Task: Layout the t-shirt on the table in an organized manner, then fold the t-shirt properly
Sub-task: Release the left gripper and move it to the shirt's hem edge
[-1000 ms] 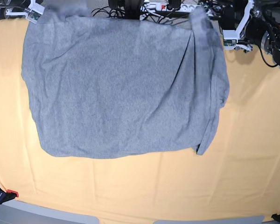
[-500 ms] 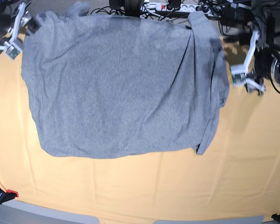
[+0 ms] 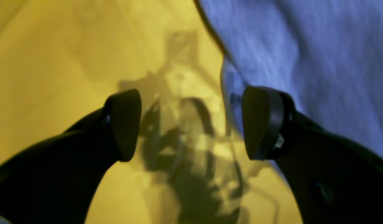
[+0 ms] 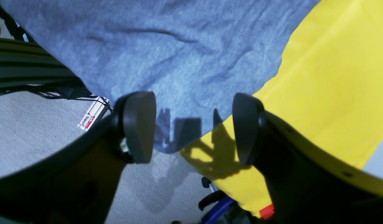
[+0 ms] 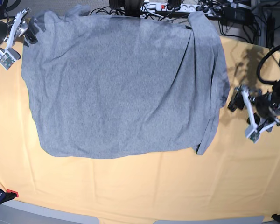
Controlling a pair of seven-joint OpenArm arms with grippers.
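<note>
Left claw (image 5: 233, 99) hovers spread and empty at three o'clock beside the t-shirt (image 5: 121, 84); right claw (image 5: 31, 29), also spread, sits at ten o'clock. The shirt lies flat on the yellow-orange counter (image 5: 144, 186), cables (image 5: 168, 7) at twelve o'clock.

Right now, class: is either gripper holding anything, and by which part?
Nothing is held. The left gripper and right gripper are both open, above the t-shirt's edges.
</note>
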